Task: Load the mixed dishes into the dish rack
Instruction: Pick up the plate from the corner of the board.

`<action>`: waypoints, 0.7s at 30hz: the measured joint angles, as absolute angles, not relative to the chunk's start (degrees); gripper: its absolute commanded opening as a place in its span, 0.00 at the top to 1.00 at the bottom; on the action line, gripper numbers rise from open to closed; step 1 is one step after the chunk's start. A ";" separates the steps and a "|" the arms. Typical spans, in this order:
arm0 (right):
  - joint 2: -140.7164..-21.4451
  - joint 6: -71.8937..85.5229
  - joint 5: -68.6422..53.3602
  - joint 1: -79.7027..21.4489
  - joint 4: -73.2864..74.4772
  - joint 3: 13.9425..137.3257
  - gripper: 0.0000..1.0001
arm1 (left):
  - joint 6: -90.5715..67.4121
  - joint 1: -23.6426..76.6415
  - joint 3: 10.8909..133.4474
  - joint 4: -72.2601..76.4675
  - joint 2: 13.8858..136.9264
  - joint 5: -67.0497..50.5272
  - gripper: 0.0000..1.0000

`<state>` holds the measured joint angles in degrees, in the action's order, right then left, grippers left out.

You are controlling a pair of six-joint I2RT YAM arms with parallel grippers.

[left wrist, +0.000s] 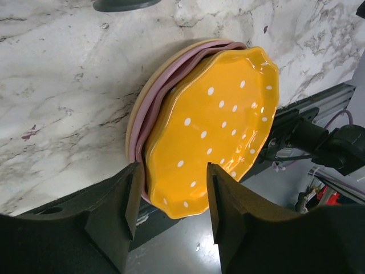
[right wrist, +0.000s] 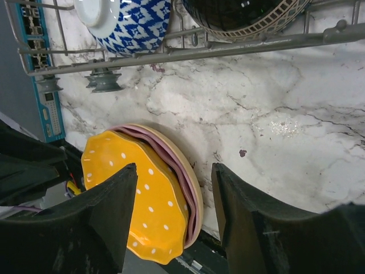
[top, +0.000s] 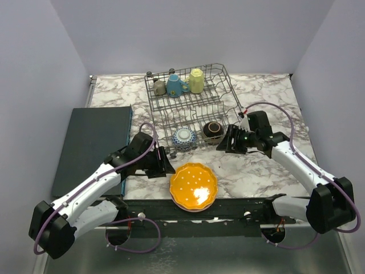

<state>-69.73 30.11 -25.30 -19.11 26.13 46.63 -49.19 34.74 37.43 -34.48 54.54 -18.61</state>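
Orange with white dots, the top plate [top: 194, 184] sits on a stack of pink plates [left wrist: 165, 85] at the near edge of the table [top: 262, 171], outside the dish rack [top: 188, 108], which holds three mugs [top: 175, 85] and two bowls [top: 183, 137]. Your left gripper [top: 166, 164] hangs just beside the stack, jaws apart and empty. Your right gripper [top: 223, 142], likewise spread and holding nothing, hovers by the rack's near right corner.

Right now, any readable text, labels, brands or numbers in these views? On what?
None can be read.
Blue strip beside the dish rack: white markings, too small and blurred to read.
Orange plate: white dots only, no lettering.
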 measured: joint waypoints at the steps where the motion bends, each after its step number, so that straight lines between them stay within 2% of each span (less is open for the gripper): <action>1: -69.73 30.24 -25.28 -19.33 25.93 46.24 0.40 | -49.80 35.33 37.19 -33.98 54.72 -18.61 0.48; 21: -68.20 31.90 -24.91 -20.69 23.35 40.84 0.41 | -54.63 41.78 36.88 -31.48 56.01 -14.17 0.52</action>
